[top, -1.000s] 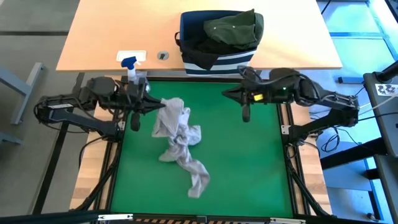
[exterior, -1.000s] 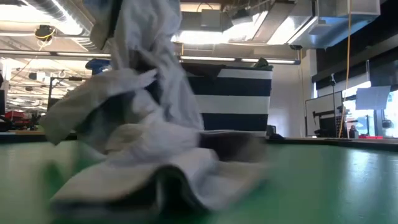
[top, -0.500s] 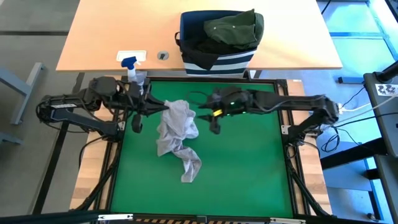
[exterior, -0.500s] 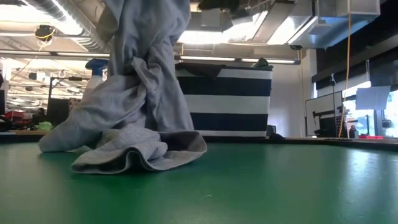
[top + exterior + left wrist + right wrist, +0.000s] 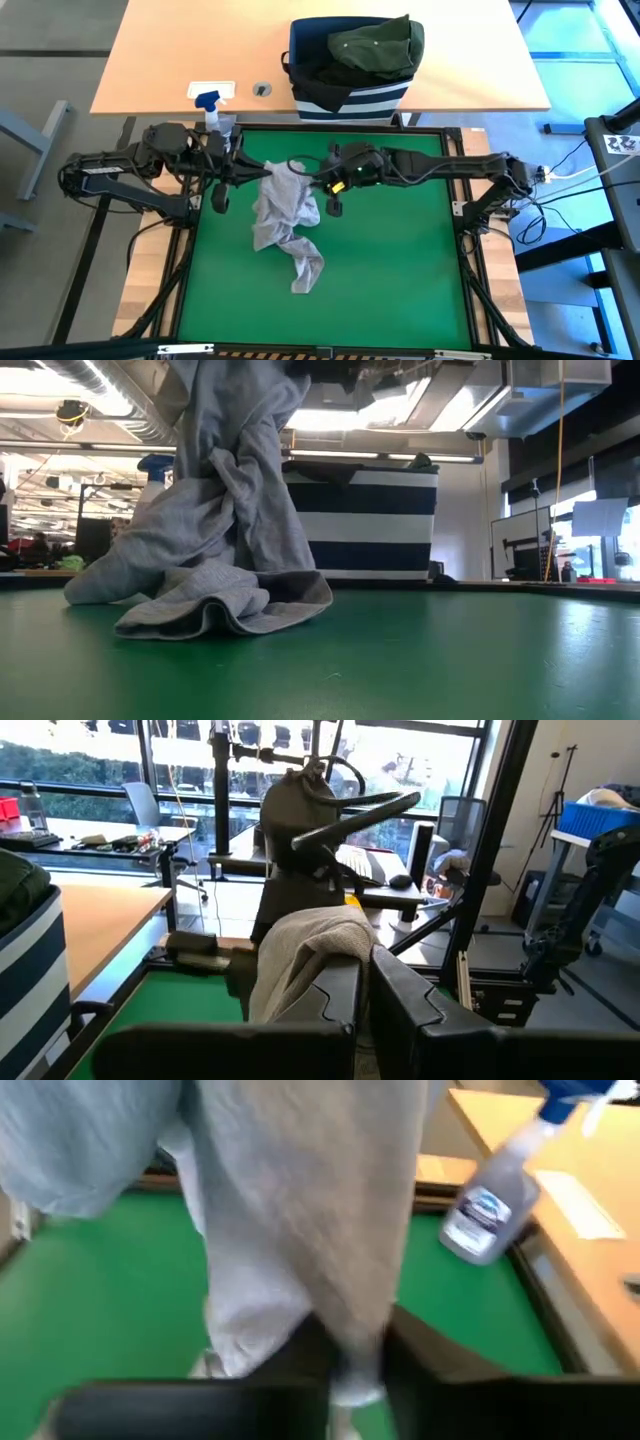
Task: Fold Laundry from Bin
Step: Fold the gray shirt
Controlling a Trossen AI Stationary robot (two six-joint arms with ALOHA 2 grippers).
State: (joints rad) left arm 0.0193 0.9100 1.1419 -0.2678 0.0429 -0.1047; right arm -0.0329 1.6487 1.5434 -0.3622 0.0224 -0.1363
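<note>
Both claws pinched on the grey shirt (image 5: 284, 215) at upper centre: left gripper (image 5: 248, 172) closed on one edge, right gripper (image 5: 318, 183) on the other. Now draw them apart evenly, keeping cloth off the bin (image 5: 350, 95)

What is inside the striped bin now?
A dark olive green garment lies on top in the bin, hanging over one rim, with dark cloth beside it. Anything underneath is covered.

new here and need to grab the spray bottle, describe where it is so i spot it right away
Find the green mat, then its far left corner by the left arm. The spray bottle stands there at the wooden table's edge: clear body, blue nozzle, unlike the striped bin farther right.
</note>
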